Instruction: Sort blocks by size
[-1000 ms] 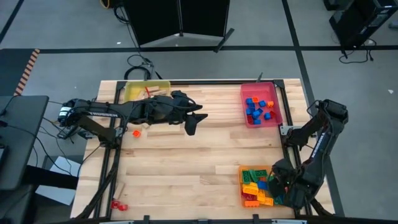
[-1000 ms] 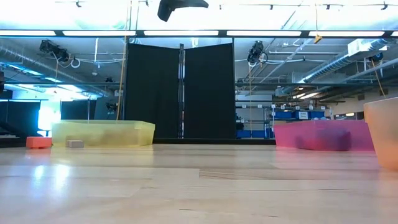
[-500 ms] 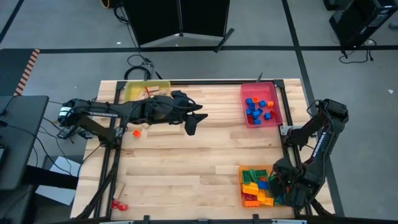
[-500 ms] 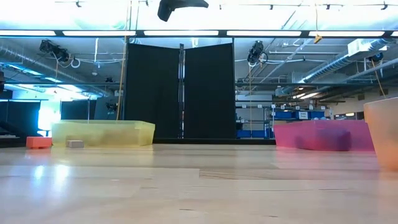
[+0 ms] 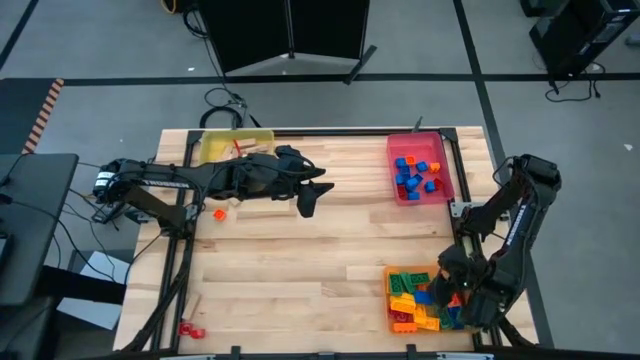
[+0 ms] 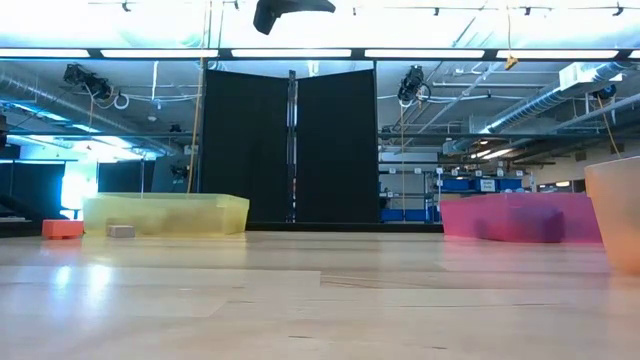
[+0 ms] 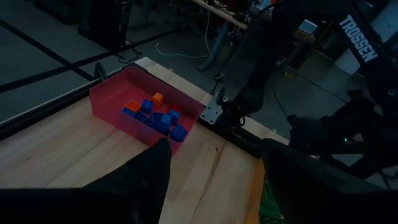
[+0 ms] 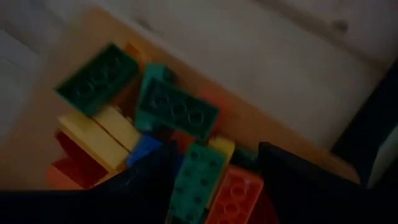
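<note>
The blocks [image 5: 412, 298] heaped in the orange tray [image 5: 391, 322] at lower right look light, rigid and slick — best pinched across flat sides — with the right gripper [image 8: 214, 163] spread just above them and the left gripper [image 7: 211, 163] spread, empty, upper centre.

Dark jointed arms [image 5: 240, 178] (white TROSSEN lettering)

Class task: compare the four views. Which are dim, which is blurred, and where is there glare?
Left wrist view: dim, red tray still readable. Right wrist view: dim and blurred, bricks soft. Low view: ceiling lights glare, near table out of focus. High view: evenly lit.
</note>
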{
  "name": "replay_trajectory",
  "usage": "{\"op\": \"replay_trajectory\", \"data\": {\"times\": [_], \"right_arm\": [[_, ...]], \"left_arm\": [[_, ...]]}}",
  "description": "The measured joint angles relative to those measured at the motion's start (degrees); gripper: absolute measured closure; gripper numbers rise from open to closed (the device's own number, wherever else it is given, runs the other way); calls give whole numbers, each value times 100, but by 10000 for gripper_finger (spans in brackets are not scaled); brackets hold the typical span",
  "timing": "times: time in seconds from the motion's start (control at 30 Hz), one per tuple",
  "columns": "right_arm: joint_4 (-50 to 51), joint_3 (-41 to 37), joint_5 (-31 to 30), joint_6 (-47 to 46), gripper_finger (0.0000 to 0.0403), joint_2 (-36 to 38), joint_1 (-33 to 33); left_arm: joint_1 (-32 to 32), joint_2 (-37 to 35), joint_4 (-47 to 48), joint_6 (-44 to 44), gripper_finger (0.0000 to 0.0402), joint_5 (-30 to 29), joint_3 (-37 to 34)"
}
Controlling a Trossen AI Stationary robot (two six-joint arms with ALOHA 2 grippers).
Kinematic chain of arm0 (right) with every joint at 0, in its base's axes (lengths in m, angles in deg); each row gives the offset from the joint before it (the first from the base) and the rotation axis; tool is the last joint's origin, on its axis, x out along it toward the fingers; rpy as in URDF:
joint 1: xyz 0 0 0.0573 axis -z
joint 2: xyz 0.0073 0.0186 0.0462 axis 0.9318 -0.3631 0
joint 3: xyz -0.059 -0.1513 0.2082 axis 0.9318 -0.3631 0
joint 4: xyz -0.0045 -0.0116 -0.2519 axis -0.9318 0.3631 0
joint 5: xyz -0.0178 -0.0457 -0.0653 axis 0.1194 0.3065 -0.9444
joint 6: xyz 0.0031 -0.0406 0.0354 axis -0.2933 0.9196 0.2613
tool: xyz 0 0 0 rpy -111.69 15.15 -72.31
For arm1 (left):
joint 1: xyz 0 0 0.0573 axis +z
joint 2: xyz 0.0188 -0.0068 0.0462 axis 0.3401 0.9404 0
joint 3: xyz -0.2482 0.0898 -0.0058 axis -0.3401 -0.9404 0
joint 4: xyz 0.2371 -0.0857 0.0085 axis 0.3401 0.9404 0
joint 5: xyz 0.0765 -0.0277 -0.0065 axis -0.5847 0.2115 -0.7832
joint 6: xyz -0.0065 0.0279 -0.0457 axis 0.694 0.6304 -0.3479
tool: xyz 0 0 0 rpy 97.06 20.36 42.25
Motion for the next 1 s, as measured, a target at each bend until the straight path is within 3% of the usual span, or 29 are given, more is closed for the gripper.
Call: {"op": "replay_trajectory", "data": {"times": [0.43,0.73,0.9,1.0], "right_arm": [[583,2,-2016,246,171,1246,81],[419,4,-4022,1188,174,1602,612],[151,4,-4217,1893,173,1592,979],[-50,4,-4204,2368,173,1550,1135]], "left_arm": [[0,-2,0,-2,145,0,0],[0,-2,-169,-5,145,1,-2],[-2,-7,-572,77,145,-38,-2],[-115,-7,-505,836,145,-169,-2]]}}
